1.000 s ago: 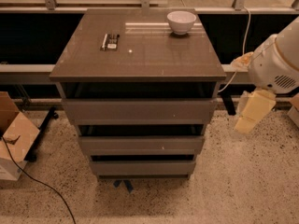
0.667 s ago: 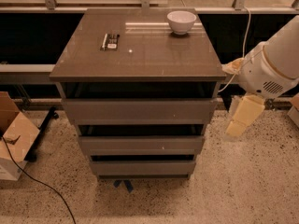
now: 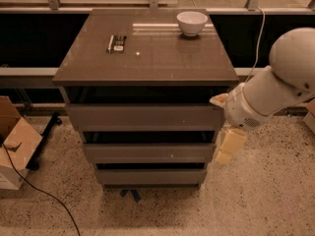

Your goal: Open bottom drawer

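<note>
Bottom drawer [image 3: 150, 175]: lowest of three cabinet fronts, near the floor. Gripper [image 3: 227, 146]: just beside the middle drawer's [image 3: 147, 152] right end, pointing down; it is wide open and empty. Cabinet top [image 3: 147, 65]: white bowl [image 3: 192, 22] at far right.

Dim, warm light from above. Glare streak on desk [image 3: 162, 58] top beside bowl [image 3: 192, 22]. Drawer gaps in deep shadow. Gripper [image 3: 228, 146], at the desk's right side, is lit pale.

Speckled terrazzo floor [image 3: 275, 195], a cardboard box [image 3: 15, 146] at left, dark wall [image 3: 29, 38] behind the grey-brown cabinet [image 3: 162, 58].
</note>
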Action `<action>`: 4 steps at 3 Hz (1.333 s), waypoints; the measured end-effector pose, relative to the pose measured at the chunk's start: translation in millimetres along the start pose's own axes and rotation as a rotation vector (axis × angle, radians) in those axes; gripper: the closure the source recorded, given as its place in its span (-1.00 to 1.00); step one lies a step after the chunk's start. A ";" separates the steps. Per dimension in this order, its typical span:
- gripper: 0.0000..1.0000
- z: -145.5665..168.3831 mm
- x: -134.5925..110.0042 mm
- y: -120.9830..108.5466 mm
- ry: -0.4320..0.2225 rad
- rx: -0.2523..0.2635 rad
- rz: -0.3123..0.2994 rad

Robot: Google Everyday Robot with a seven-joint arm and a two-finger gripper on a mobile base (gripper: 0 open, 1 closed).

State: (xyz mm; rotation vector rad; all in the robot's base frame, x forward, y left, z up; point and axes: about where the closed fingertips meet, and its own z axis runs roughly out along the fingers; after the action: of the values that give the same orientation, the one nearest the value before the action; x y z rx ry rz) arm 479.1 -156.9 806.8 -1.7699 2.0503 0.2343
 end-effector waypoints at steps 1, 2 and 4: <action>-1.00 59.2 25.0 1.7 -0.085 -0.039 0.028; -1.00 54.8 21.9 2.7 -0.075 -0.039 0.024; -1.00 100.3 39.3 -10.9 -0.038 0.000 0.045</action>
State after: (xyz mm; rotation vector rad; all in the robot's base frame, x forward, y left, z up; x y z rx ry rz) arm 506.1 -155.0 702.0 -1.7073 2.0649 0.2787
